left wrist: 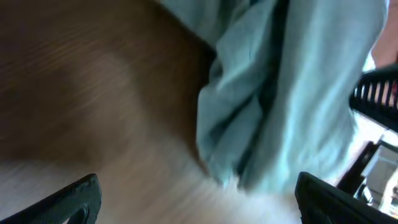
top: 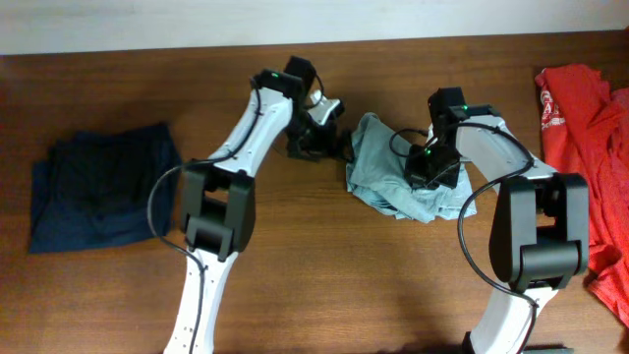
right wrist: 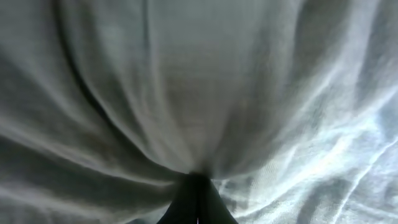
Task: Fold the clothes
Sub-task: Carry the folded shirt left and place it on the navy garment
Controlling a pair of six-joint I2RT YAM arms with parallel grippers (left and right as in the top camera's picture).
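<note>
The right claw (right wrist: 196,190) is clamped on the T-shirt (top: 371,162). In its own view the two halves meet in a dark wedge with no gap between them, and pale cloth fans out from that pinch in tight pleats. The pleats suggest the cloth is being pulled taut from this one point. From above, this claw sits on the right part of the T-shirt, which lies bunched in a crumpled heap rather than spread flat. Holding it there reads as a way to lift or drag the heap open, since nothing can be folded until it lies flat.

The left claw (left wrist: 202,199) is just beside the T-shirt's left edge, and it is wide apart and holds nothing. Its two halves show only at the bottom corners of its view, with bare table (top: 324,265) between them and a hanging fold of the cloth just ahead. That view is blurred, so I cannot tell whether either half touches the cloth. An open claw aimed at the free edge looks like preparation for a second grip opposite the right claw, so the right can hand the T-shirt over to the left.

Well to the left of the T-shirt, a navy garment (top: 98,187) lies flat in a rough rectangle, apart from both arms; it looks dealt with already. Well to the right of the T-shirt, a red shirt (top: 585,118) is heaped loosely at the table's edge, untouched and not yet folded. By this lie of things, the task is somewhere in its middle.
</note>
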